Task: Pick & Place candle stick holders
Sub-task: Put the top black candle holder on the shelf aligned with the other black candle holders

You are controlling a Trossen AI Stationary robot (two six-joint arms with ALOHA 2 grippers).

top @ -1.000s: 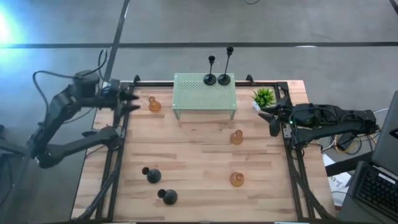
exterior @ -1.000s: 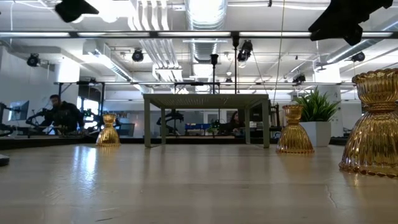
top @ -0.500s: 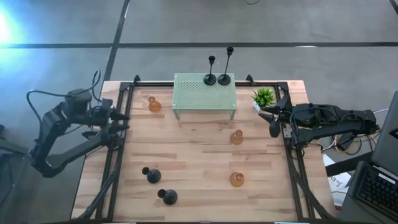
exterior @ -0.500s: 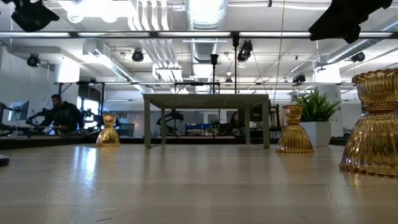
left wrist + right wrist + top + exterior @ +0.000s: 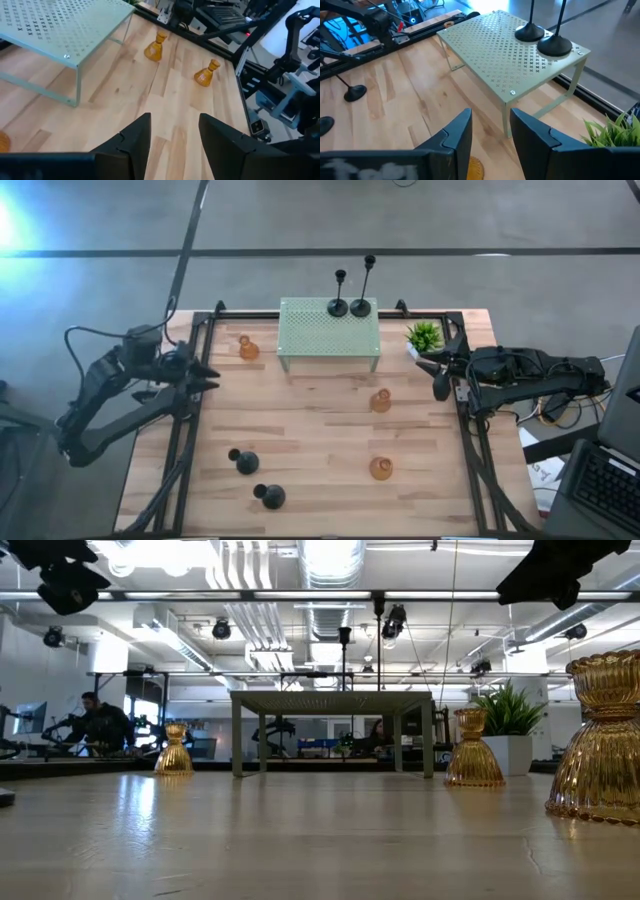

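Amber glass holders: three are sitting on the wooden worktop. One is standing near the left leg of the pale green perforated stand, one is in front of the stand's right end, and one is nearer the front. Two black stemmed holders are already standing on the stand's back edge; two more are standing at the front left, still to be moved.

Change noted: a second ago your left claw was reaching in beside the amber holder near the stand; it then swung out past the left rail and is now coming back toward the worktop's left edge, further forward than before. Its fingers are spread with bare wood between them, holding nothing. That amber holder has not shifted, so you are probably repositioning rather than completing a pick.

Your right claw is hovering at the right edge beside the green potted plant, unmoved across the last second. Its fingers are apart, with nothing gripped.

Judgement: two of seven appear placed. You are most likely lining the left arm up for either the nearby amber holder or the black pair at the front.
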